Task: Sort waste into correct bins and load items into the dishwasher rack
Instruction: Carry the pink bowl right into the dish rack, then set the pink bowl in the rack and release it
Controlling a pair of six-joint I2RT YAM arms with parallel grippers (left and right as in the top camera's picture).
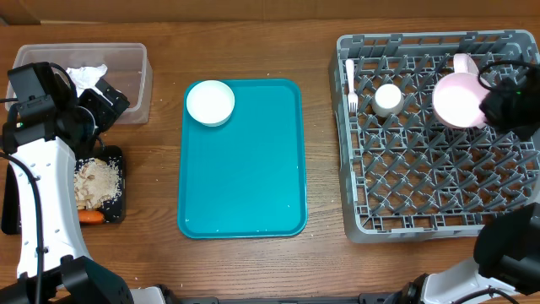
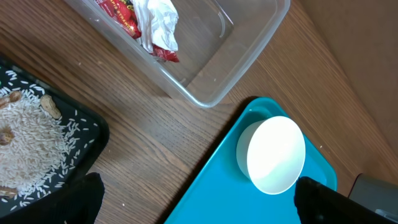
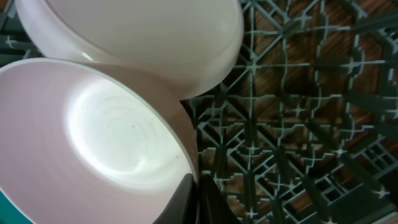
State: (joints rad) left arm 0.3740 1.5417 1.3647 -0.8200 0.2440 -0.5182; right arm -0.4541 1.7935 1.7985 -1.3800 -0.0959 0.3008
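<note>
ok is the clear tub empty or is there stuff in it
Not empty: a crumpled white napkin and a red wrapper lie at one end of the clear tub; the rest is bare.

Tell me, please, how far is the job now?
Done: napkin and red wrapper in the clear tub; scraps and carrot in the black tray; fork, cup and plate in the rack. In hand: the right gripper is shut on one bowl at the rack. Remaining: the other bowl on the teal tray.

Grey rack [image 1: 422, 194] holds fork [image 1: 351, 89], cup [image 1: 387, 100], plate [image 3: 137, 31] and 1 bowl [image 3: 93, 137]; another bowl [image 1: 210, 102] lies outside.
</note>
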